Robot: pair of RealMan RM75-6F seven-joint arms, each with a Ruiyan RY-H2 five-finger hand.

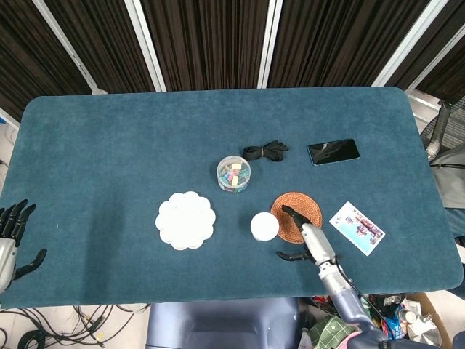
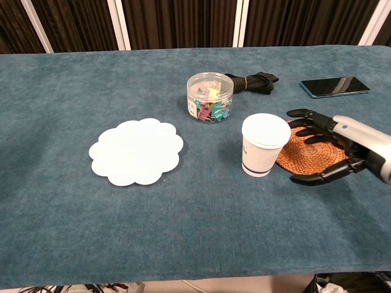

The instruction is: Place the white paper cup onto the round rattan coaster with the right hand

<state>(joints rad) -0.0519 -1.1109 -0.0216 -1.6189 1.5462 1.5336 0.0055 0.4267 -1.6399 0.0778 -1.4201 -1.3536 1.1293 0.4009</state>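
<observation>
On the teal counter [image 2: 73, 232], our released right hand [image 2: 333, 149] at three o'clock should gently clasp mid-wall the light, crushable white paper cup [image 2: 264, 144].

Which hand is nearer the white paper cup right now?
The right hand: open, just beside the white paper cup, over the round rattan coaster. The left hand sits at the table's far left edge.
</observation>
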